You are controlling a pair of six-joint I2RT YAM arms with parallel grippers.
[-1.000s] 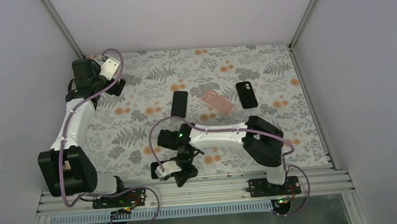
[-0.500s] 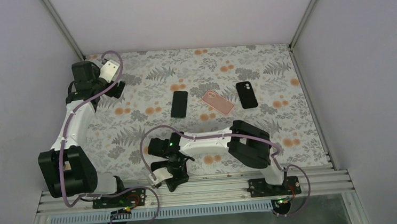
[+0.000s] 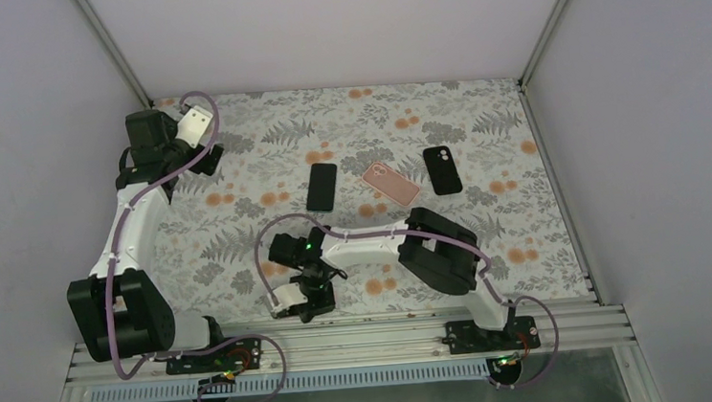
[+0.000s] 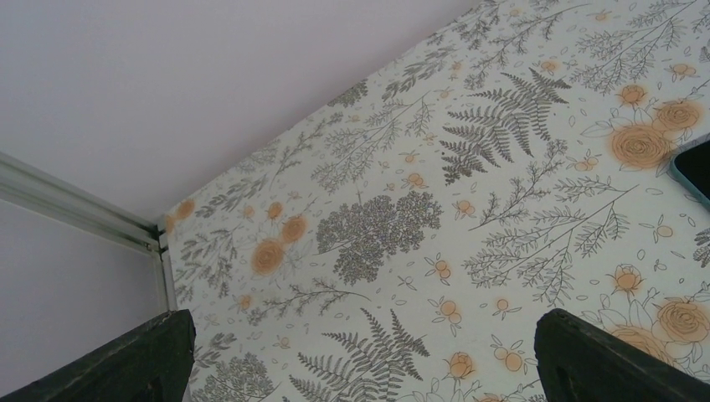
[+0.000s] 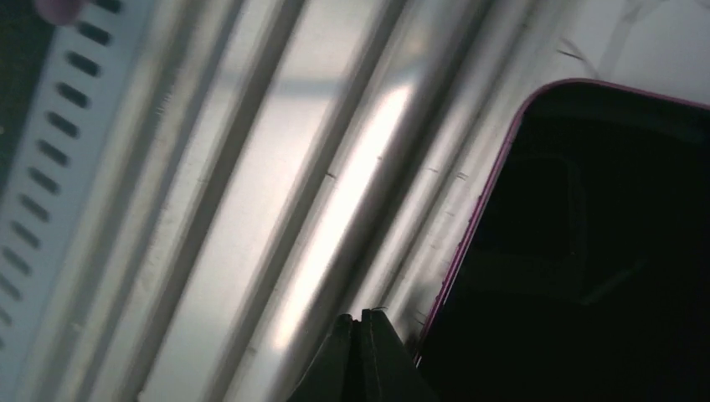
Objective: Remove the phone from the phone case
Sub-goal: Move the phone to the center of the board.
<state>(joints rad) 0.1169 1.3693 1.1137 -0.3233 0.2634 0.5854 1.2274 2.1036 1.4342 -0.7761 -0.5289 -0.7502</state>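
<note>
The biggest risk is in the right arm's posture. It is folded tightly on itself, and its claw is clenched on nothing, low over the metal rail, well to the near side and left of the pink case. If the arm unfolds from there towards the pink case, its elbow or the looping cable could sweep across the items and knock them askew. The fingers also have to part before they arrive, or they will only shove.

The left claw is released, jaws wide, far to the left of the pink case near the back corner. It is too distant to brace anything, so prying with one arm would likely make the case skid or flip.

A black phone lies flat just left of the pink case, and a black case lies just right of it, neither touching it. From above it is unclear whether either case holds a phone.

All three are thin rounded rectangles. The phone looks glossy and hard and probably slips easily. The pink case is matte with a camera cut-out at one corner, and probably pliant. The surface is a floral-printed covering that could ruck under a dragged edge. In the right wrist view a dark slab with a magenta rim sits beside the ribbed rail, and what it is cannot be told.
</note>
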